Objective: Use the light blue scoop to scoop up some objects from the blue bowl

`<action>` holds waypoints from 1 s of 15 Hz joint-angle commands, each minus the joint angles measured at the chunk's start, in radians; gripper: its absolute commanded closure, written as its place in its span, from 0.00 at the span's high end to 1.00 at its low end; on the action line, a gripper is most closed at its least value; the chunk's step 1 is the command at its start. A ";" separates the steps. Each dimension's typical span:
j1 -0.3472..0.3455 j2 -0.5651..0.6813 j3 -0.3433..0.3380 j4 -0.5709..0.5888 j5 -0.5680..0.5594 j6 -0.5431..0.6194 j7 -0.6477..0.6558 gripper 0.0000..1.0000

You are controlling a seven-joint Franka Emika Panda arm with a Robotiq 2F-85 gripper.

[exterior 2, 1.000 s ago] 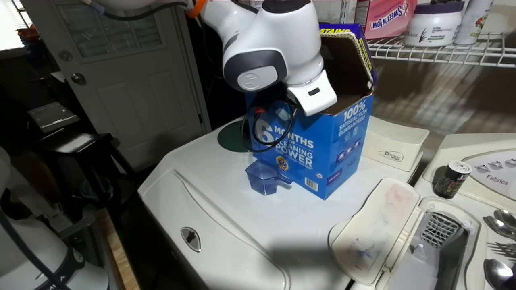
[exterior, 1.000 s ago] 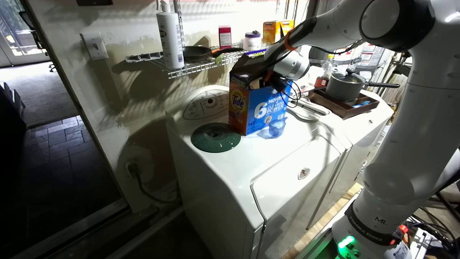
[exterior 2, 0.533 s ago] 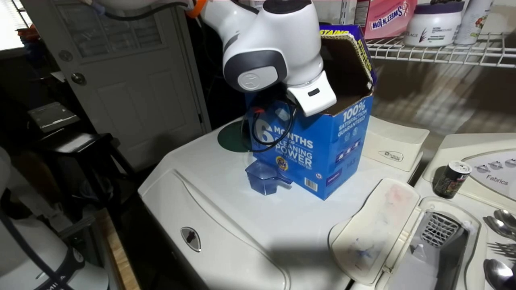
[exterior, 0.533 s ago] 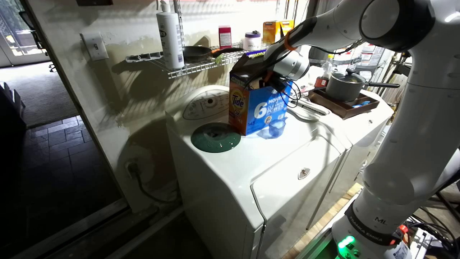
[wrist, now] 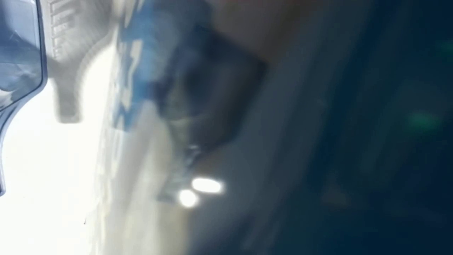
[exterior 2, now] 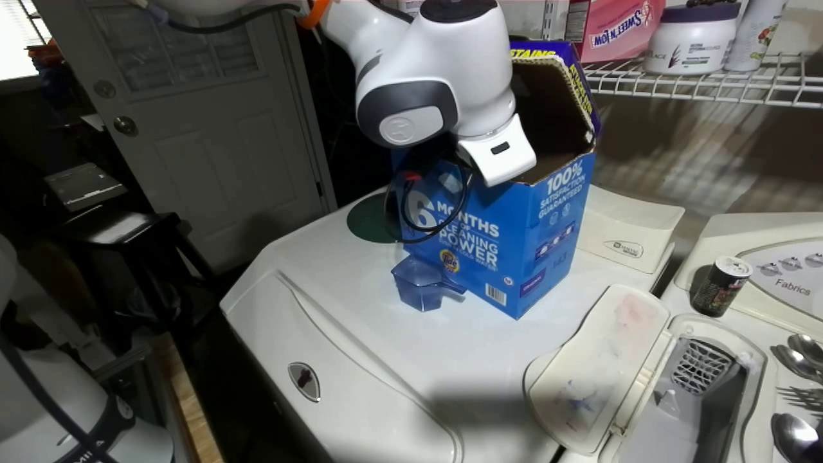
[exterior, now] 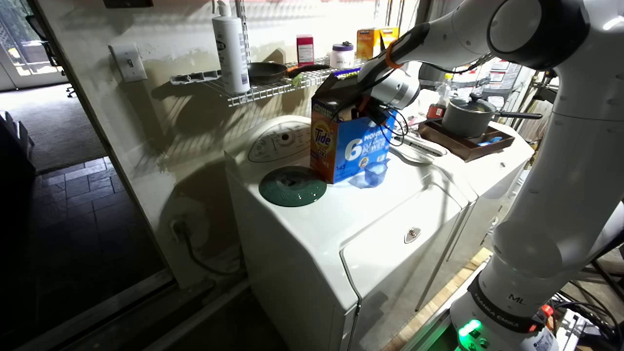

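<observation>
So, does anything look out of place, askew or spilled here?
Yes: the open cream lid in an exterior view carries reddish and blue smears, probably residue. The pot also looks odd, in a tray on a laundry machine. The scoop looks fine, standing upright.

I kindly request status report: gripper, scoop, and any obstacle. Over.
Gripper shut, mostly hidden. Light blue scoop not held, standing upright on white machine. Detergent box right beside it, may obstruct way to bowl.
</observation>
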 commanded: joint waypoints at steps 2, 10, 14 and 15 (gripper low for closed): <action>0.010 0.051 0.005 -0.006 0.005 0.000 0.015 0.01; 0.017 0.051 0.004 -0.021 -0.011 -0.017 0.029 0.01; 0.017 0.052 0.002 -0.020 -0.020 -0.054 0.036 0.01; 0.017 0.054 0.001 -0.019 -0.023 -0.056 0.039 0.01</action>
